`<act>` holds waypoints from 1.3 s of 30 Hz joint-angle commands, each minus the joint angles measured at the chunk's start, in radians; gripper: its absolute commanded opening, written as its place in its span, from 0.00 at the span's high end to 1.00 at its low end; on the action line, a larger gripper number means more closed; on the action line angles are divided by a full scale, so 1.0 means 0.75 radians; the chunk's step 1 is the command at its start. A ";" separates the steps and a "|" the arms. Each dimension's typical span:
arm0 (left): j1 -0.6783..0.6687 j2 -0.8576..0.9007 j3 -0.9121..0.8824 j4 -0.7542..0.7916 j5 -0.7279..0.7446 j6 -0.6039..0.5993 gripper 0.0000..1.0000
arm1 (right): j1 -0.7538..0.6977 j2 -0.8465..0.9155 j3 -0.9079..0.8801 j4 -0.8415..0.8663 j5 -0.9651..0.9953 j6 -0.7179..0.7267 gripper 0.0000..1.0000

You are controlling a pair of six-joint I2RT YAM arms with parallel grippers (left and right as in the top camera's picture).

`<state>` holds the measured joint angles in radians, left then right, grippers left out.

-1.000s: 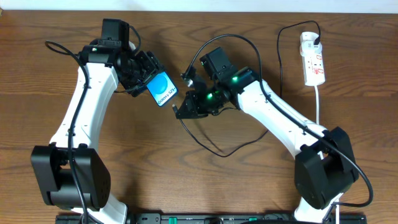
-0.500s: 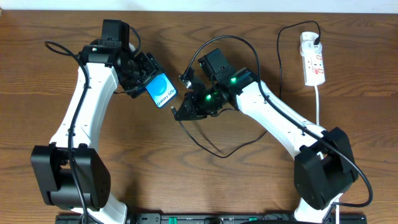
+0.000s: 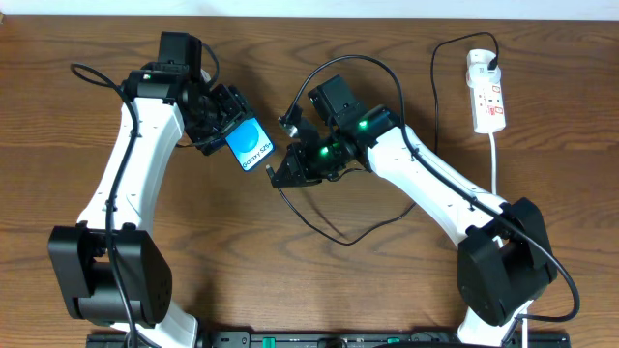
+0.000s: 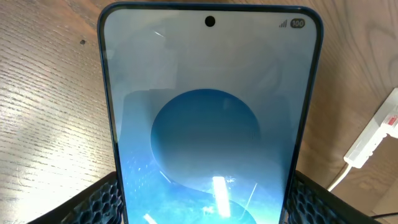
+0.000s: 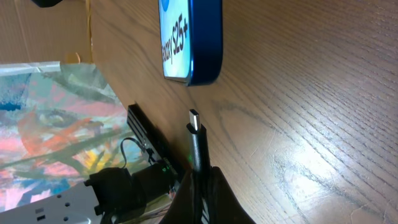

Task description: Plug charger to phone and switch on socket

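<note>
**Phone.** The phone [image 3: 251, 147] sits at about 10 o'clock from the table's centre in the overhead view. It is tilted, with the lit screen facing up and the "Galaxy" end pointing toward 4 o'clock. My left gripper [image 3: 224, 128] is clamped on its upper part, one finger on each long side. The left wrist view shows the padded fingers [image 4: 102, 199] on both sides of the screen. I judge this hold is chosen to leave the port end free and turned toward my other arm. I cannot tell whether the phone's lower edge touches the table [image 3: 193, 280].

**Charger.** My right gripper [image 3: 286, 172] is closed on the charger [image 5: 195, 127] just behind its connector, at 4 o'clock of the phone. In the right wrist view the metal tip stands clear of my fingers and points to 12 o'clock at the phone's bottom edge. It is near that edge but apart from it, and not yet inserted. The short grip keeps the tip stiff for aiming. The slack cable loops toward 6 o'clock behind my wrist.

**Socket.** The socket [image 3: 486, 97] lies at 2 o'clock, well apart from both grippers. The charger's far end appears seated at the socket's 12 o'clock end. The switch position is too small to read.

**Assessment.** The alignment step is in hand. Insertion and switching remain. The main risk is the tip meeting the frame off-axis.
</note>
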<state>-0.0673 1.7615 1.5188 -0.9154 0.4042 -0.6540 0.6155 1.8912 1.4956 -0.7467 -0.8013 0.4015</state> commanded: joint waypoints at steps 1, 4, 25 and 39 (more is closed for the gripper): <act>0.004 -0.023 0.022 -0.001 -0.007 0.019 0.93 | 0.008 -0.003 0.006 0.005 -0.040 -0.018 0.99; 0.004 -0.023 0.022 -0.001 -0.008 0.020 0.93 | 0.008 -0.003 0.006 0.014 -0.053 -0.018 0.99; 0.004 -0.023 0.022 -0.026 -0.008 0.039 0.93 | 0.048 -0.002 0.006 0.030 0.028 -0.022 0.99; 0.004 -0.023 0.022 -0.080 -0.061 0.079 0.93 | 0.077 0.000 0.006 0.029 0.083 -0.022 0.99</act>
<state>-0.0673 1.7615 1.5188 -0.9646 0.3931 -0.6220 0.6670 1.8912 1.4956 -0.7273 -0.7410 0.4007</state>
